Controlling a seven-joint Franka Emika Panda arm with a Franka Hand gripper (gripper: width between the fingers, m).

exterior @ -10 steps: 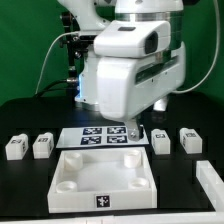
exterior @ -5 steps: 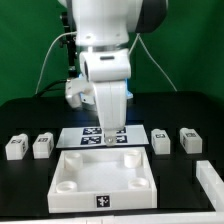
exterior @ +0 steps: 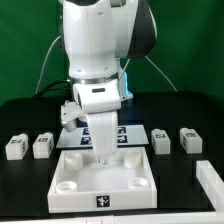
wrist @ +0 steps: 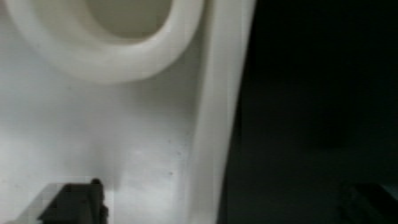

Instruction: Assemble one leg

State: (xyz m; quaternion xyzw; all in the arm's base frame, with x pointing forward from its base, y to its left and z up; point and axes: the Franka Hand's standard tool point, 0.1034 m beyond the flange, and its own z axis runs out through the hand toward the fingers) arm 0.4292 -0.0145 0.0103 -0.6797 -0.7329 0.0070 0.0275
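Note:
Four small white legs with marker tags stand on the black table: two at the exterior view's left (exterior: 15, 147) (exterior: 42, 146) and two at its right (exterior: 160, 139) (exterior: 190, 140). My gripper (exterior: 103, 156) is down at the far rim of the large white plate (exterior: 70, 185), apart from every leg. In the wrist view the gripper (wrist: 228, 203) is open and empty. One dark fingertip (wrist: 75, 201) is over the plate (wrist: 107, 130) and the other (wrist: 381, 204) is over the black table, so the jaws straddle the plate's edge. A round corner socket (wrist: 160, 45) lies just ahead.
The marker board (exterior: 135, 134) lies behind the plate, partly hidden by my arm. Another white part (exterior: 212, 180) shows at the exterior view's right edge. Cables and the arm's base stand at the back.
My arm has swung from the exterior view's right, near the right-hand legs, over to the left and come down to the plate's far rim. The legs have not moved.

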